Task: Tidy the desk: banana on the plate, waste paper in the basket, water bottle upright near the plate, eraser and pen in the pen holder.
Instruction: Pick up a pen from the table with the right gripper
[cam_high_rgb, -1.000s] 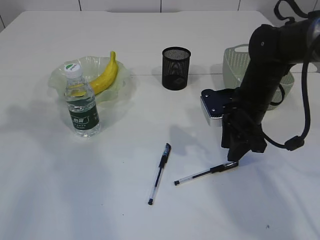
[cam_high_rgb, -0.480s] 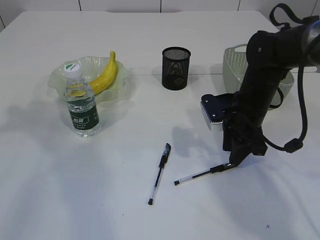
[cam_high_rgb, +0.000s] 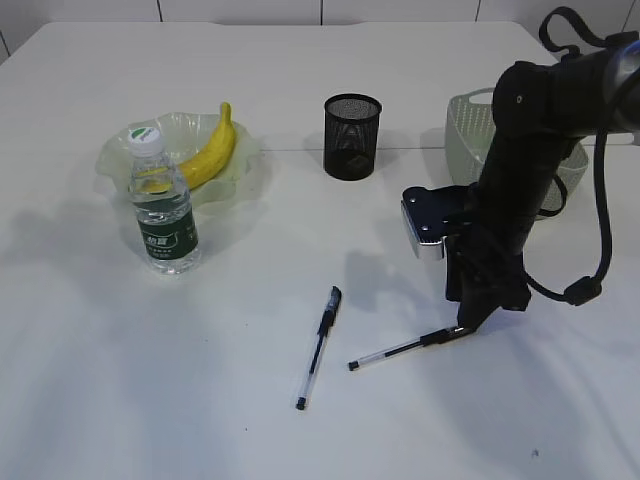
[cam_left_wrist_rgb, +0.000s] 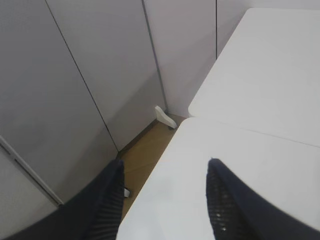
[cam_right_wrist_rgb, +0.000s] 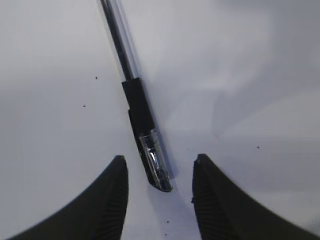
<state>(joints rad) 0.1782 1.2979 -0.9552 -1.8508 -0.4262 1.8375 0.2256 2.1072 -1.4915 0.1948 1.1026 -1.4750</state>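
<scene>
Straddling the clear pen's (cam_right_wrist_rgb: 142, 130) capped end, the right claw (cam_right_wrist_rgb: 159, 192) stands part open, holding nothing. Pen lies flat on the counter (cam_high_rgb: 150, 400), its long axis running straight out from between the fingers; the left claw (cam_left_wrist_rgb: 165, 200), empty and open, is off the counter edge.

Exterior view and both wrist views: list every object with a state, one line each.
Curved yellow banana: lying in the dish.
Translucent pale green ruffled dish: holds the banana.
Clear plastic water bottle: upright, capped, in front of the dish.
Black mesh pen holder: upright.
Grey-green woven-look basket: upright, contents hidden.
Dark capped pen: lying flat.
Clear-barrelled pen: lying between open fingers.
Right end effector: open.
Left end effector: open, empty.
</scene>
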